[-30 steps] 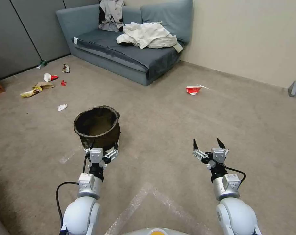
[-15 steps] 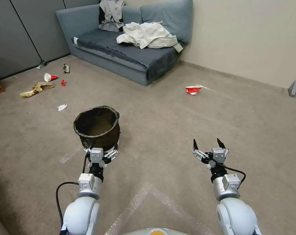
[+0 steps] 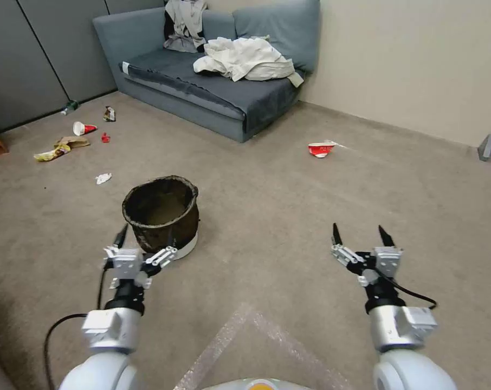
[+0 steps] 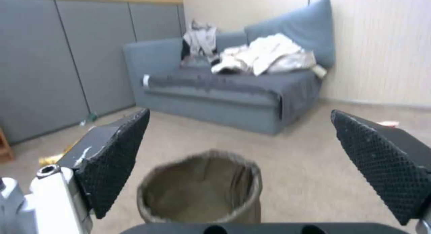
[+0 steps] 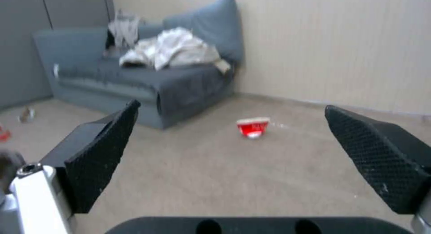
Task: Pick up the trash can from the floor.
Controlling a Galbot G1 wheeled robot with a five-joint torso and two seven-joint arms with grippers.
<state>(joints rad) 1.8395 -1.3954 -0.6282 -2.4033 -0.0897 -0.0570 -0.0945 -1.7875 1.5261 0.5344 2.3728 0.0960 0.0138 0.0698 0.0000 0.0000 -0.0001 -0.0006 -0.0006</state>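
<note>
The trash can (image 3: 161, 214) stands upright on the floor (image 3: 267, 216), its dark bag rolled over the rim and a white base showing at the bottom. My left gripper (image 3: 142, 245) is open just short of the can on its near side, apart from it, one finger in front of the white base. Through the left wrist view the trash can (image 4: 202, 187) sits low between the spread fingers (image 4: 117, 160) of the left gripper (image 4: 239, 114). My right gripper (image 3: 360, 233) hovers open over bare carpet well to the right, holding nothing.
A grey-blue sofa (image 3: 213, 92) with heaped clothes lines the back wall. A crushed red-and-white cup (image 3: 321, 148) lies beyond the right gripper, also the red cup (image 5: 253, 127). Several litter pieces (image 3: 66, 143) are scattered at far left. Pale tape marks (image 3: 240, 330) cross the near carpet.
The left arm rose, uncovering the can's white base. The right arm rose too. The can stayed put.
</note>
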